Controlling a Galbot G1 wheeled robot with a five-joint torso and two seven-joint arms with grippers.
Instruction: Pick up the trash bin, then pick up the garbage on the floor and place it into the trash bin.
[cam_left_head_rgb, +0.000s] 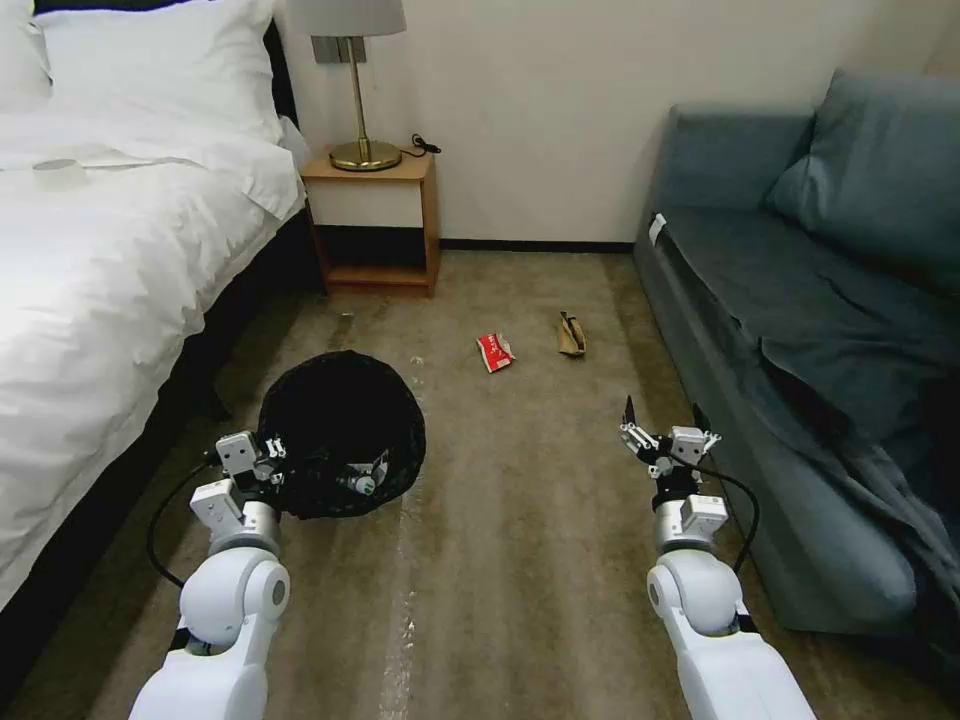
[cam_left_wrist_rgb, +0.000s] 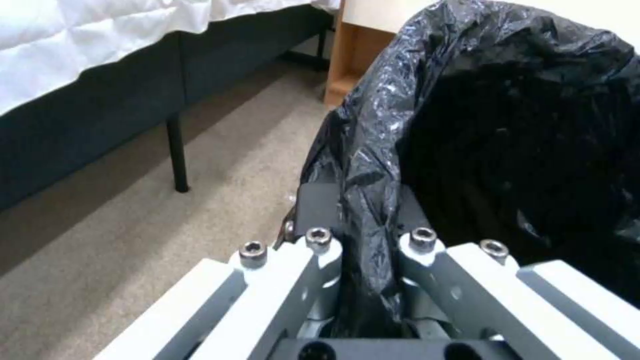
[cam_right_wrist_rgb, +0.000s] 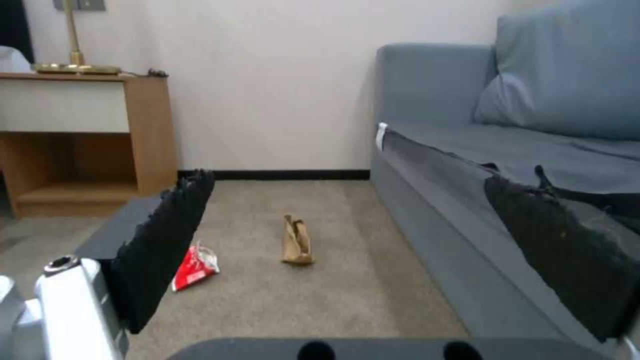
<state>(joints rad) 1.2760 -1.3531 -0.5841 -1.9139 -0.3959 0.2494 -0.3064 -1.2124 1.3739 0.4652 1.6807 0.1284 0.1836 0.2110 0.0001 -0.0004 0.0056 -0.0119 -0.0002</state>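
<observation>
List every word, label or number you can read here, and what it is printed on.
None can be read.
Red packet: white printing, too blurred to read.
Brown paper wrapper: no print legible.
White tag on the sofa edge: too small to tell any text.

Left claw (cam_left_head_rgb: 272, 462) clamped, right claw (cam_left_head_rgb: 662, 420) spread.

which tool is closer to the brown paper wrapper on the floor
The right. The right tool hangs open above the carpet, short of the brown paper wrapper and slightly toward the sofa side. The left tool is farther, clamped on the trash bin by the bed.
</observation>
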